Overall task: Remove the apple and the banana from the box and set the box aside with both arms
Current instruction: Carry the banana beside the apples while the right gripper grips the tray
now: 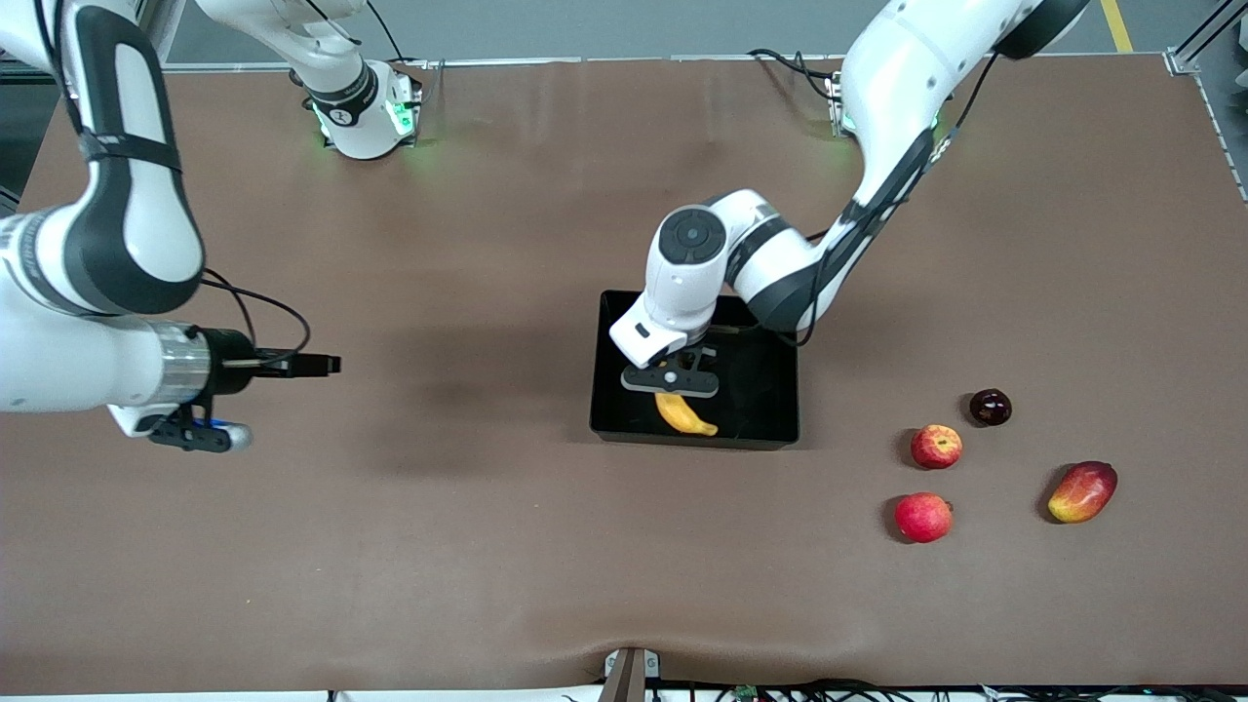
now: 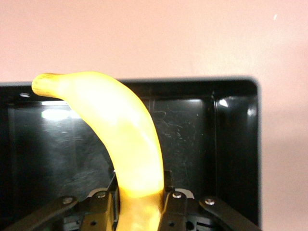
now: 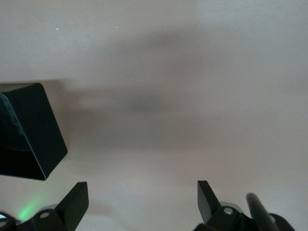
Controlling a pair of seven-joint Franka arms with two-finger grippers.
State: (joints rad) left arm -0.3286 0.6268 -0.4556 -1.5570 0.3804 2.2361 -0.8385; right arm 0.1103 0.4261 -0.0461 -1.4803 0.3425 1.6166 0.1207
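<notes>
The left gripper [image 1: 673, 383] is clamped on one end of the banana [image 1: 684, 413], holding it above the black tray [image 1: 770, 409] at mid-bench. The streaked apple [image 1: 936, 447] lies on the bench [image 1: 468, 546] toward the left arm's end, beside the pinkish-red apple [image 1: 922, 517]. The right gripper [image 1: 200, 434] moves, fingers spread, over bare bench at the right arm's end.

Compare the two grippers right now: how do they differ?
The left gripper is over the black tray; the right gripper hangs over bare table toward the right arm's end. The left gripper is shut on the banana, while the right gripper is open and holds nothing, as its wrist view shows. The left arm is working; the right arm is moving too. Both are black two-finger grippers.
</notes>
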